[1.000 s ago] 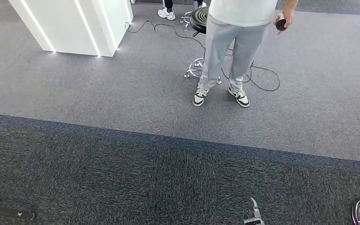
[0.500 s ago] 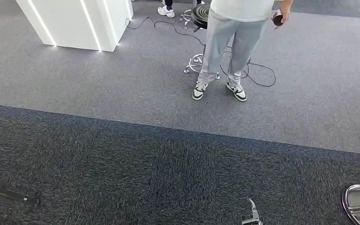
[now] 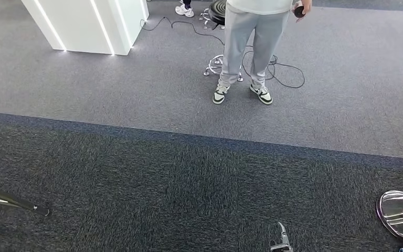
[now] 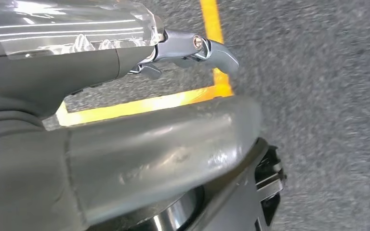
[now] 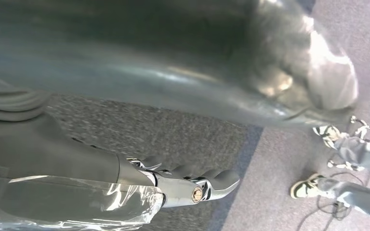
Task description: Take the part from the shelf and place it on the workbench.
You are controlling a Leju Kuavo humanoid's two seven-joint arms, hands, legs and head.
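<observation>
In the left wrist view my left hand (image 4: 139,154) hangs over grey carpet. Its thick grey thumb lies across the picture and its darker fingers (image 4: 197,48) are stretched out with nothing between them. In the right wrist view my right hand (image 5: 164,67) is held the same way, fingers (image 5: 192,188) straight and apart from the thumb, holding nothing. In the head view a round chrome stand base shows at the lower right corner, and a small metal tip (image 3: 280,241) shows at the bottom edge.
A person (image 3: 244,47) in grey trousers and sneakers stands ahead beside a stool (image 3: 218,16), with cables (image 3: 283,73) on the carpet. A white lit pillar (image 3: 92,26) stands at the far left. Yellow floor tape (image 4: 149,103) lies under my left hand.
The whole head view has shifted: the person, stool and pillar have slid toward the top, so the camera has moved. More of the round chrome stand base shows at the lower right.
</observation>
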